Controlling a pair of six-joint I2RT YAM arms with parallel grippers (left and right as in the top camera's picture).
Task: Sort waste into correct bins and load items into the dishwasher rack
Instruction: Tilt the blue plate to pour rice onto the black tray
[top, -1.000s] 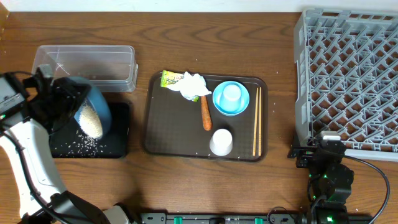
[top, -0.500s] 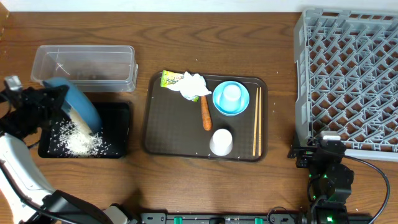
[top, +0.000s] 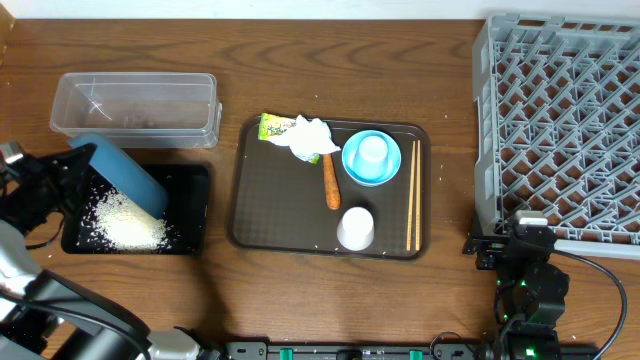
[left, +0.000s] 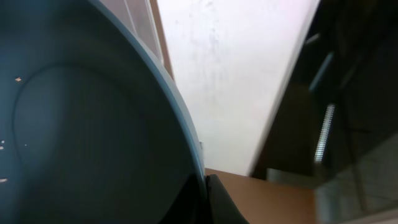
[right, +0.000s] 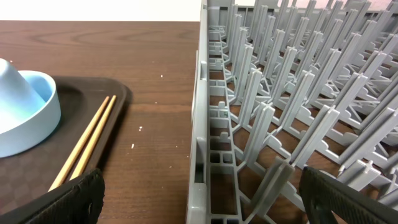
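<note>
My left gripper (top: 78, 168) is shut on the rim of the dark blue plate (top: 118, 173), which stands steeply tilted over the shallow black tray (top: 192, 210). Loose white rice (top: 127, 226) lies heaped in that tray. In the left wrist view the plate (left: 93, 124) fills the left side, with a few grains stuck to it, and the left gripper (left: 206, 194) pinches its edge. My right gripper (right: 204, 200) is open, low at the grey dishwasher rack's (right: 273, 106) near left wall, holding nothing. In the overhead view the right gripper (top: 520, 243) sits at the front left corner of the rack (top: 565, 120).
The clear tub (top: 135, 108) stands behind the black tray. A brown serving tray (top: 270, 205) holds a yellow-green wrapper (top: 274, 127), a tissue (top: 311, 138), a carrot (top: 331, 184), a light blue bowl (top: 354, 166) with a white cup (top: 373, 150) in it, another cup (top: 355, 228) and chopsticks (top: 414, 195).
The left arm has swung left and tipped the plate steeper. The rice has slid off the plate into the black tray. The right arm has not moved.
</note>
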